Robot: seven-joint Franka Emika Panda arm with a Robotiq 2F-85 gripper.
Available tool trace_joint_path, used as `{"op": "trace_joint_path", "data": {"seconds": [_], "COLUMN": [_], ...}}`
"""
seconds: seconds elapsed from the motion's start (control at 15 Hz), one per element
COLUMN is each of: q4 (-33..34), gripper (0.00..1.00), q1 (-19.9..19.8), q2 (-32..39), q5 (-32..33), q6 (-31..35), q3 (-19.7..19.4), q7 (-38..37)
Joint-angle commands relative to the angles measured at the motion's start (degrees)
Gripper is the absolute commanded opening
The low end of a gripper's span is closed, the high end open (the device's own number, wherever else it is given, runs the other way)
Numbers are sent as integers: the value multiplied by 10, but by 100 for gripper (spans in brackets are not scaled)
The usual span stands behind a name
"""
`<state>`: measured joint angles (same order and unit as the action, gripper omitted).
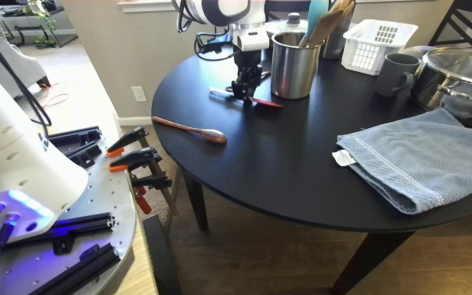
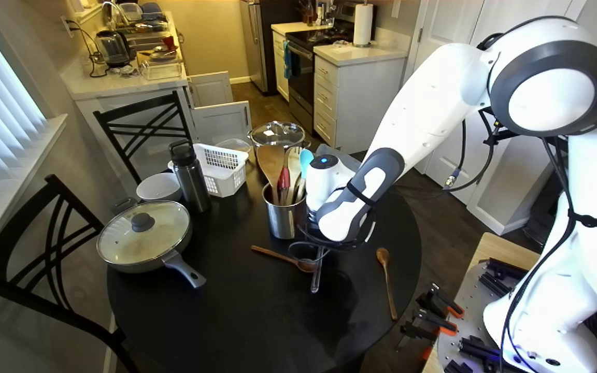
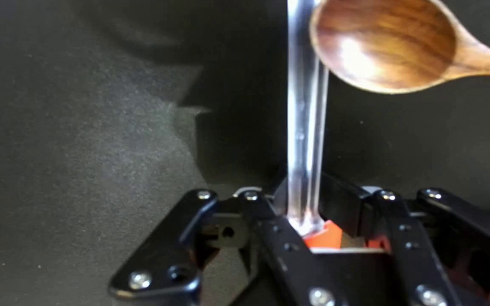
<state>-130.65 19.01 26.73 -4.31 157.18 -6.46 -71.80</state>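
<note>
My jaws straddled the clear-handled utensil (image 3: pixel 303 131) on the table (image 1: pixel 285 164), though clenched or slack I couldn't tell, and pulling it up could have tipped the wooden spoon (image 3: pixel 398 44) overlapping it.

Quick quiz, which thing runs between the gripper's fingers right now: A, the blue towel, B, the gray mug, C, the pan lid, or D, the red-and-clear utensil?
D: in the wrist view the red-and-clear utensil runs between the fingers of the gripper, and its red end shows beside them in an exterior view.
</note>
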Motion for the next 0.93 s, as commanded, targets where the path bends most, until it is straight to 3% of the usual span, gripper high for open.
{"op": "trace_joint_path", "data": {"seconds": [0.0, 0.4, 0.53, 0.73, 0.8, 0.87], "q4": [-70, -150, -154, -150, -142, -139], "gripper": [0, 2, 2, 2, 2, 2], "q1": [50, 171, 198, 228, 143, 127], "q2": [-46, -149, -179, -224, -248, -265], "q5": [77, 359, 440, 538, 596, 627], "q6": [8, -17, -37, -89, -124, -152], "q3": [-55, -241, -275, -294, -202, -173], "q7": [-75, -290, -348, -422, -464, -487]}}
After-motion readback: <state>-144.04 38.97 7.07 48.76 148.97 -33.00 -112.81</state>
